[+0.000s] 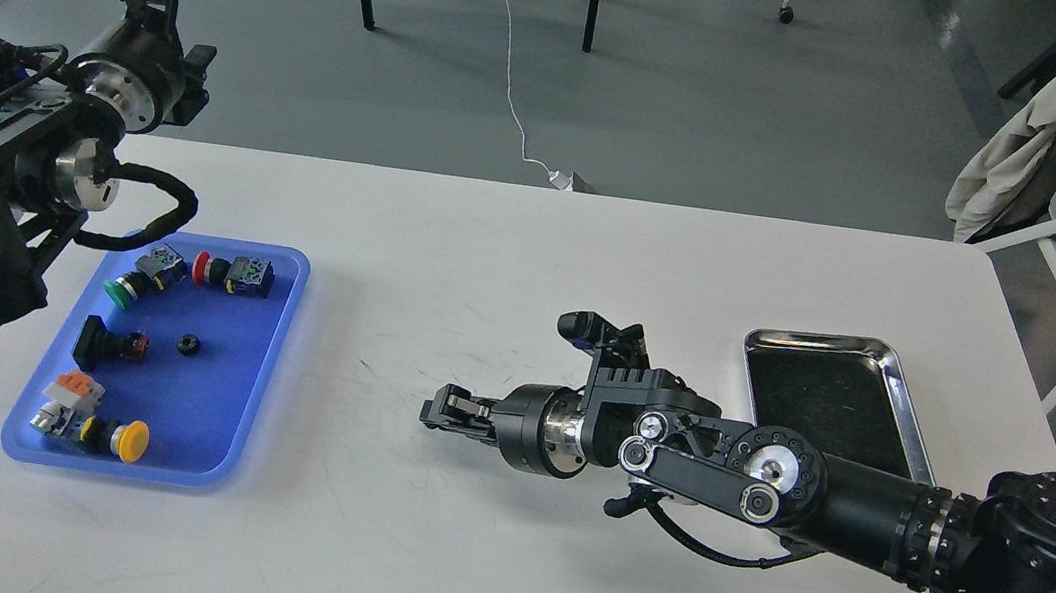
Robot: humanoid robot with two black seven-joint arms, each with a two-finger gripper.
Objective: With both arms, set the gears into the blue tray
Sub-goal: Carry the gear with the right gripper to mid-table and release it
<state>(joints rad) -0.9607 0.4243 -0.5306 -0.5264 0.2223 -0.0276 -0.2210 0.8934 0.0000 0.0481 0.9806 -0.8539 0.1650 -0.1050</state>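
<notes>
The right gripper (429, 412) was held low over the tabletop (513, 254), closed and empty; the blue tray (258, 404), one gear (189, 345) inside, lay beyond it.

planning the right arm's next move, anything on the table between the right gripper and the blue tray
Nothing visible: bare white table lies between the right gripper and the blue tray.

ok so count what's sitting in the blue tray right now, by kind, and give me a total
In the blue tray:
Gears: 1
Push-button switches: 4, with green, red, black and yellow caps
Small grey-and-orange part: 1
Total: 6
</notes>
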